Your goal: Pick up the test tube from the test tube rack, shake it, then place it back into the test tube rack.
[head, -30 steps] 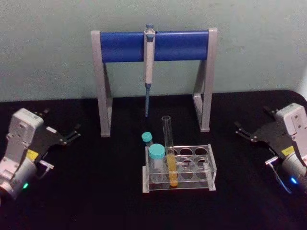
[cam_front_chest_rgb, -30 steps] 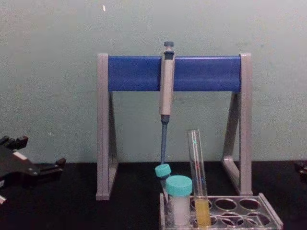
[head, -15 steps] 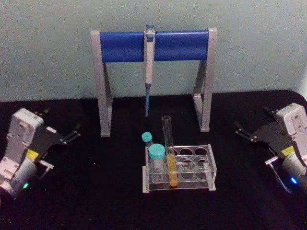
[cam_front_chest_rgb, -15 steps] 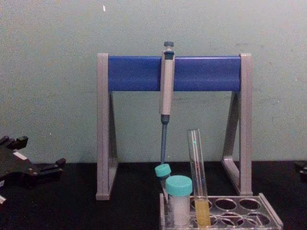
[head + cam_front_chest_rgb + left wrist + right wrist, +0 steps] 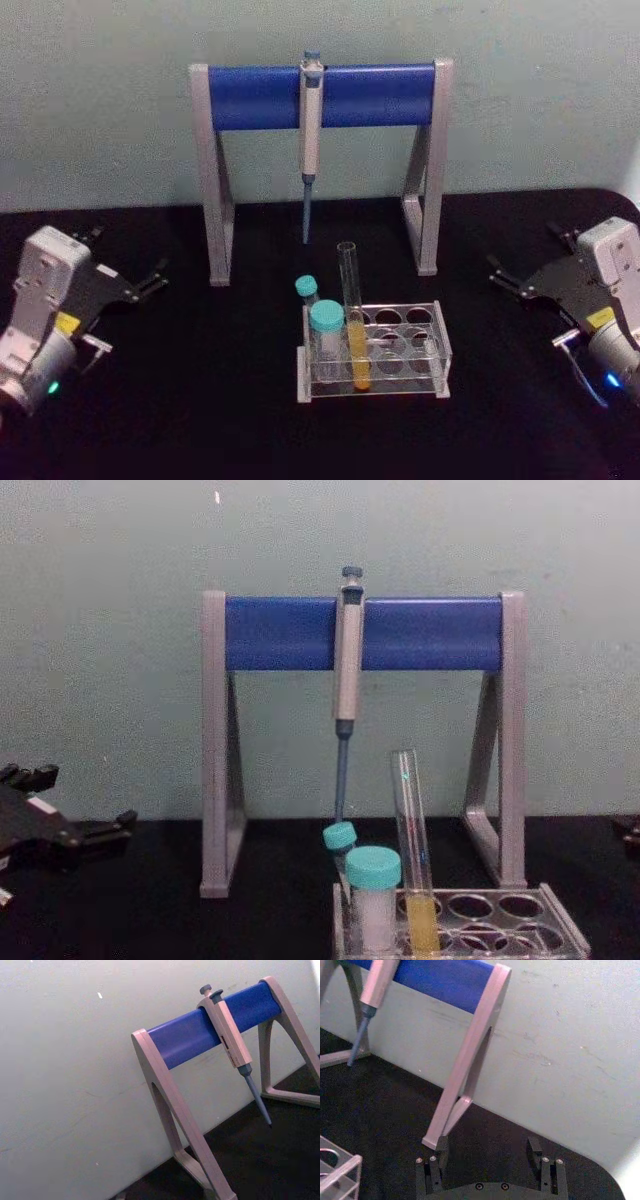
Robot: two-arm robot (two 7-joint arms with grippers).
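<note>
Pinch the likely light, slick, brittle tube [image 5: 351, 300] gently above the rack [image 5: 443, 356], using left gripper [image 5: 154, 277] or right gripper [image 5: 495, 273], both with fingers spread, far from the rack.

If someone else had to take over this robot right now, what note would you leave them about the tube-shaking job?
Left gripper: open, empty, far out to the left.
Right gripper: open, empty, far out to the right.
Test tube: upright in the test tube rack at centre, beside the larger teal-capped vial.
Done: nothing yet.
Left: grasp the tube, lift it out, shake it, set it back in the rack.
</note>
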